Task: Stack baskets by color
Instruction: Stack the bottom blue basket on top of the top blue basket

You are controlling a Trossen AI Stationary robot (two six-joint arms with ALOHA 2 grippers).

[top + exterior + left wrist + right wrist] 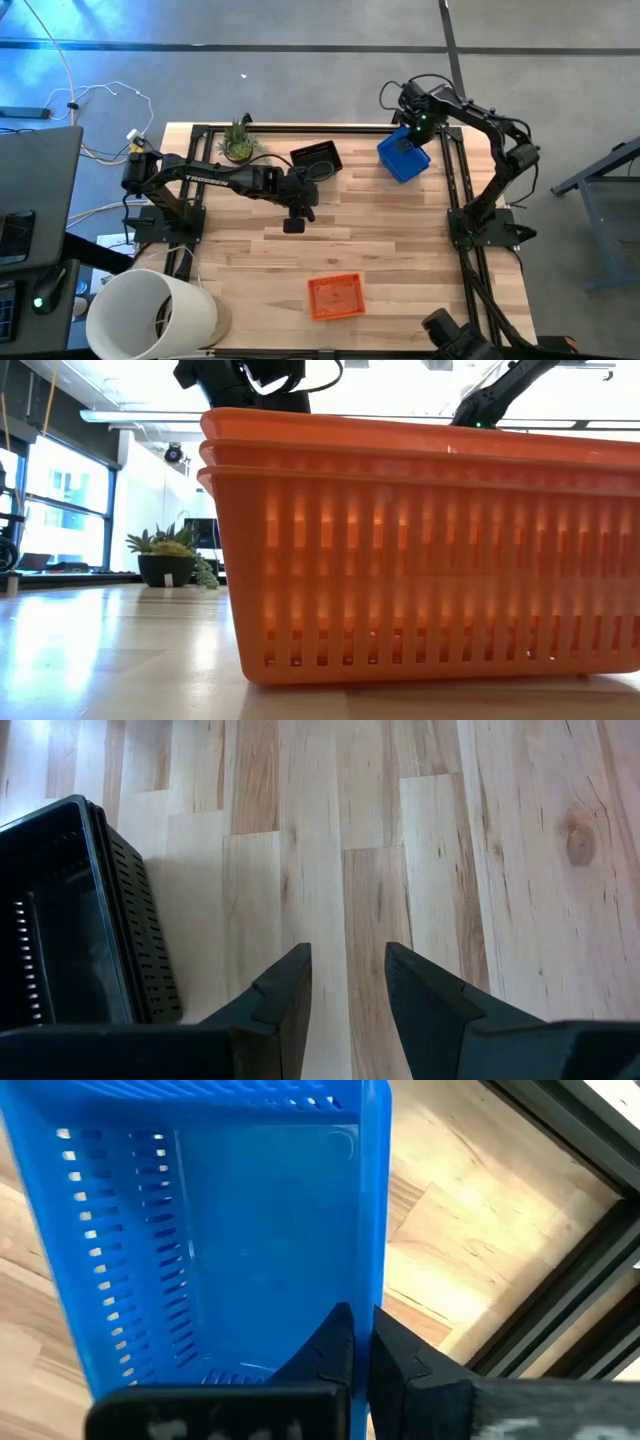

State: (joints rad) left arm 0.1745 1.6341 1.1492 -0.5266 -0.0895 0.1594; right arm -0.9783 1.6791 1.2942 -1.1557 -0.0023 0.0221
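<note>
Stacking is looking nearly done: orange baskets (pixel 430 550) are sitting nested at the table's near edge, black baskets (pixel 317 159) apparently nested too, while the right gripper (pixel 361 1342) is pinching the blue basket (pixel 403 156) wall and the left gripper (pixel 347 982) is hovering open, empty.

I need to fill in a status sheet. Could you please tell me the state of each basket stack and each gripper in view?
orange baskets: nested stack, resting on the table
black baskets: nested, resting near the plant
blue basket: tilted, wall pinched by the right gripper
right gripper: shut on the blue basket
left gripper: open, empty, above bare wood
</note>
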